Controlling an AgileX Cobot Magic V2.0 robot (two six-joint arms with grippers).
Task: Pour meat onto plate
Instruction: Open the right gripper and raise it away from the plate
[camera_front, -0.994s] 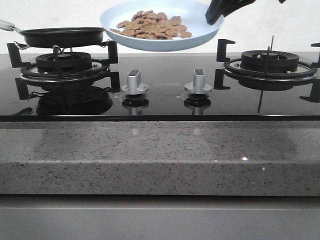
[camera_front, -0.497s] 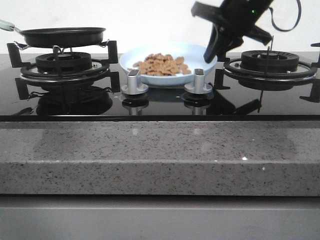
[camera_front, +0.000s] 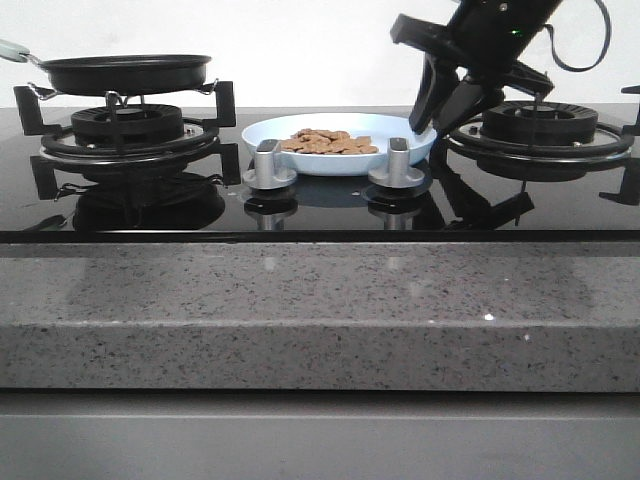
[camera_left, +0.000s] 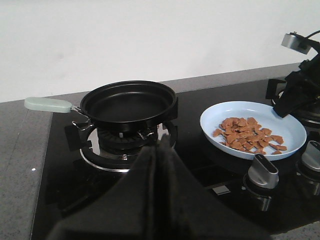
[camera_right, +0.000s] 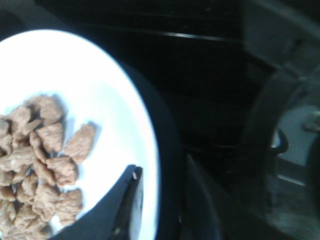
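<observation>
Sitting in a loose heap, the small flat light-brown pieces of meat (camera_front: 328, 143) cover the middle of the shallow round pale-blue plate (camera_front: 270, 132), and you can see the plate resting flat on the glossy black glass cooktop (camera_front: 320, 215) between the two burners, just behind the pair of silver control knobs (camera_front: 268, 163). From the left wrist camera the meat (camera_left: 248, 134) spreads across the centre of the plate (camera_left: 216, 116) with bare blue rim all around it.

Your right gripper (camera_front: 430, 118) comes down from above at the plate's right edge. In the right wrist view its two dark fingers (camera_right: 131, 200) straddle the rim of the plate (camera_right: 100, 90), one over the inside near the meat (camera_right: 45, 160) and one outside, with a gap showing on either side of the rim, so the jaws look released, though the picture is blurred and you should treat that as probable only.

Your left gripper (camera_left: 159, 150) hangs well apart from the plate, its black fingers pressed together with nothing between them.

On the left burner grate (camera_front: 125, 135) stands the black round frying pan (camera_front: 125, 72) with a pale-green handle (camera_left: 48, 104). The right burner (camera_front: 540, 125) sits just beside the right gripper. A speckled grey stone counter edge (camera_front: 320, 315) runs along the front.
</observation>
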